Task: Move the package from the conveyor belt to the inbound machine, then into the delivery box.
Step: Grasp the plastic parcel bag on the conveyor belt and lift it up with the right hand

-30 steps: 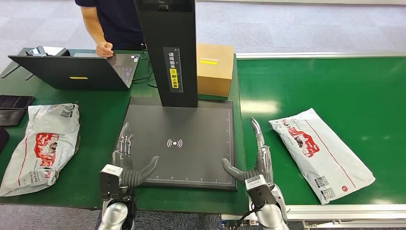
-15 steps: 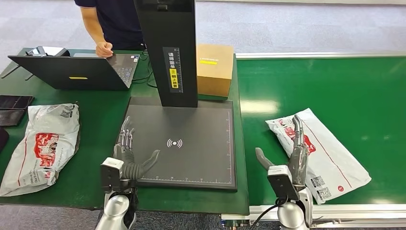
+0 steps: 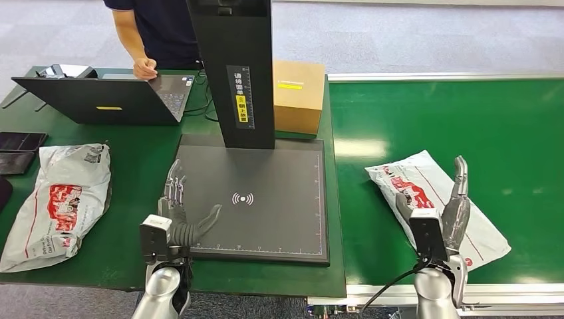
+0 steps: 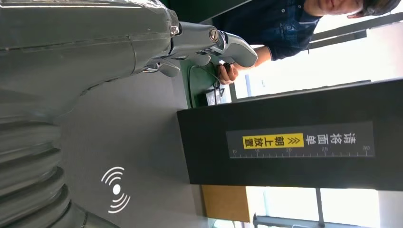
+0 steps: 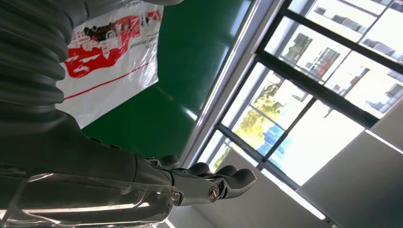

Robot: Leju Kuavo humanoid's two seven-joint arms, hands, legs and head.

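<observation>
The package (image 3: 432, 203), a white mailer with red print, lies flat on the green belt (image 3: 465, 126), just to the right of the scanner (image 3: 253, 193). The right hand (image 3: 449, 209) is over the package's near half with its fingers straight and spread and the thumb held apart toward the scanner; it holds nothing. From the head view it is hard to tell whether the hand touches the mailer or hangs just above it. In the right wrist view the same red print (image 5: 102, 47) shows beside the hand (image 5: 199, 183), with green belt beyond it.

The left hand (image 3: 181, 216) is at the scanner's near left corner, fingers extended and parted over the edge of the dark pad, thumb pointing toward the wireless mark (image 3: 243, 198) at the pad's middle. It too holds nothing. The left wrist view shows its fingers (image 4: 223, 42) stretched out above the grey pad, facing the scanner's black column (image 4: 290, 142) with its yellow label.

A second mailer (image 3: 60, 203) lies on the table well to the left of the scanner. A cardboard box (image 3: 298, 96) stands just behind the scanner's right side. A laptop (image 3: 106, 98) sits open behind and to the left of the scanner, and a person (image 3: 156, 30) stands past it with a hand (image 3: 144, 68) on the laptop's edge.
</observation>
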